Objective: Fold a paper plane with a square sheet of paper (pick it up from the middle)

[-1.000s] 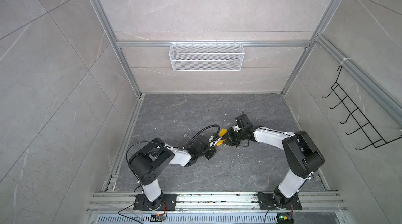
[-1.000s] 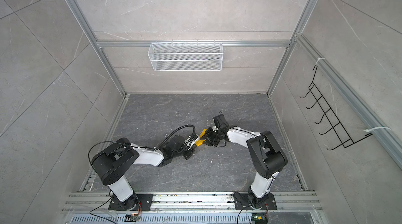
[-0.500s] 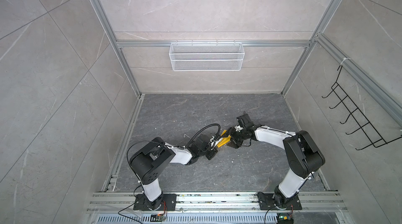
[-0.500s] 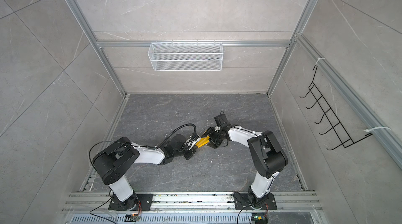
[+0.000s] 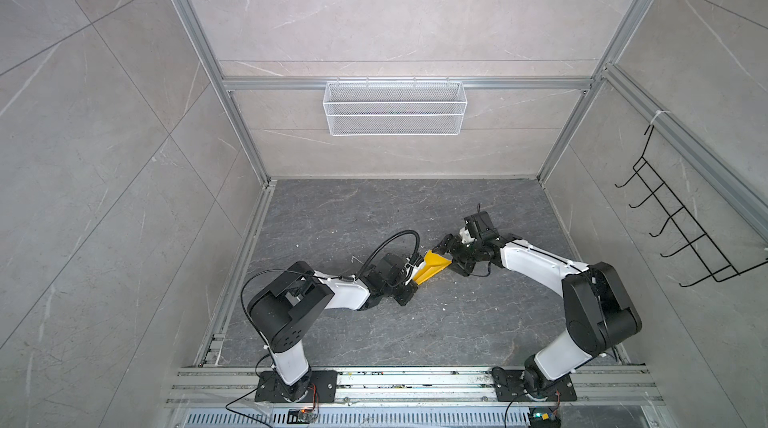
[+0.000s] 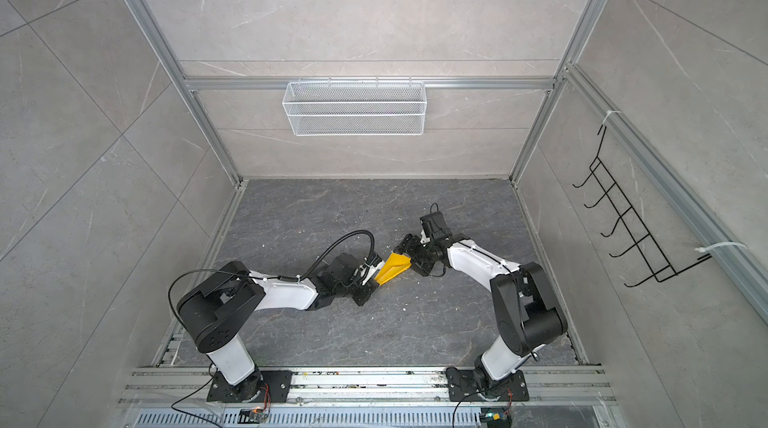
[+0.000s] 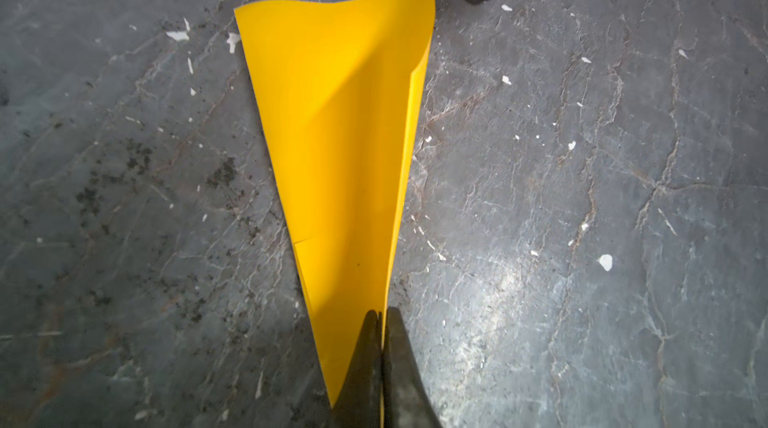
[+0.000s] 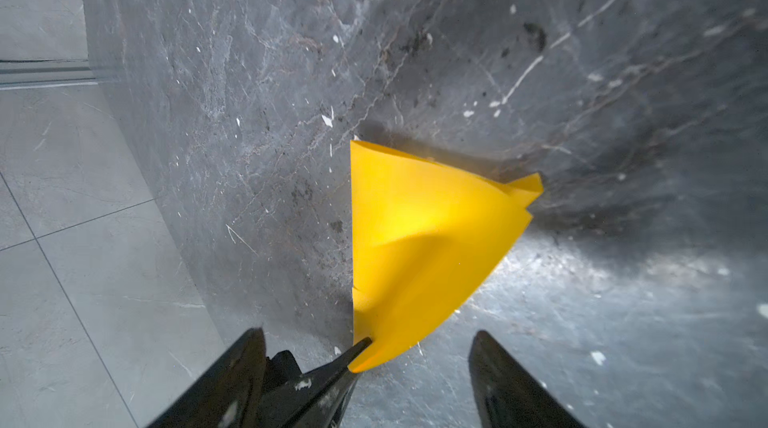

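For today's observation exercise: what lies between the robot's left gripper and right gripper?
The paper plane, in both top views: the left gripper is shut on its narrow end, the right gripper open at its wide end.

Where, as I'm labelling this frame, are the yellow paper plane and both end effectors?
paper plane [image 7: 340,134]: left wrist view, middle of its broad face.
left end effector [image 7: 380,317]: left wrist view, between shut fingertips gripping the plane's tip.
right end effector [image 5: 449,257]: a top view, gap between open fingers.
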You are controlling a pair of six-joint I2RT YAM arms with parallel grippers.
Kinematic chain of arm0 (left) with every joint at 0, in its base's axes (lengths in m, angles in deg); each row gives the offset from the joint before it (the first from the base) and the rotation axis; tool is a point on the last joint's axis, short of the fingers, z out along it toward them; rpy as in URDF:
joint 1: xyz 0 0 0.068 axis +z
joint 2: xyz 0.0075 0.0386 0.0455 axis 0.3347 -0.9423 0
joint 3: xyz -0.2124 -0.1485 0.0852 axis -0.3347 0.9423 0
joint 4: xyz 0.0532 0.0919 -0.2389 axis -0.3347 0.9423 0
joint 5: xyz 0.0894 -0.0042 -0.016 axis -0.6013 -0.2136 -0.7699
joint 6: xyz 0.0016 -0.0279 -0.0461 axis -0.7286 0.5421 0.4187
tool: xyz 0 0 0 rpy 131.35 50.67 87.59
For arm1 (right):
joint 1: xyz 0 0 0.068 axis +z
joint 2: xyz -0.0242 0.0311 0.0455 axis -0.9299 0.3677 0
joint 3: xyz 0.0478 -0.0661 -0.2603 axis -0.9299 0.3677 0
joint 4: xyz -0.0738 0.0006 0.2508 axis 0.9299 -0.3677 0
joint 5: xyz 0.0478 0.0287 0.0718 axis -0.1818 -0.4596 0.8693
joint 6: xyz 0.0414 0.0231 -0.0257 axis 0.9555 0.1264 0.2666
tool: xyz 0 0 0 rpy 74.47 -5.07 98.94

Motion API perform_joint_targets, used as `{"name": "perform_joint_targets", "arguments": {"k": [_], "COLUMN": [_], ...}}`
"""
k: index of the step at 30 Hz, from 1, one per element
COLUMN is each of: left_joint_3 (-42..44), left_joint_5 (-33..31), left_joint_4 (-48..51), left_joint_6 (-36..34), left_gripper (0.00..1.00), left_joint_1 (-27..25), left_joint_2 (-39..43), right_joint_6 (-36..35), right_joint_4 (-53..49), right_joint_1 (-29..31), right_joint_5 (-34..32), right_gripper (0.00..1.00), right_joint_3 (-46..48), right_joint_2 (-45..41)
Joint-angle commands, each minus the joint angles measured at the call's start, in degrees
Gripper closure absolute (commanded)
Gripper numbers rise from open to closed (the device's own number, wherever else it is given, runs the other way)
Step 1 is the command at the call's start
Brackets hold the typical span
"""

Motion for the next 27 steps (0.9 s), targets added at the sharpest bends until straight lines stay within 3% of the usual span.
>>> {"name": "perform_joint_targets", "arguments": {"k": [1, 10, 20, 27], "left_joint_3": [-1.83, -2.58, -1.32, -2.03], "left_joint_5": [2.3, 5.6, 8.67, 10.21], "left_joint_4": [1.73, 2.93, 0.19, 0.94], "left_joint_6": [3.77, 10.29, 20.64, 25.38], "left_gripper": [1.0, 1.0, 1.0, 1.0], "left_joint_1": [0.29, 1.39, 3.3, 3.62], "left_joint_2": [1.15, 1.16, -0.79, -2.32], "right_joint_6": [-3.37, -10.55, -23.44, -29.52], "right_joint_4": [-1.98, -2.49, -1.87, -1.79], "right_joint_1": [-0.09, -0.11, 0.15, 3.84], "right_joint_5": [-1.76, -3.49, -5.84, -8.34], "right_gripper": [0.2, 0.2, 0.2, 0.22], "right_joint_3": [1.3, 2.8, 7.13, 7.57], "right_joint_2": [-1.38, -4.35, -7.97, -6.93]}}
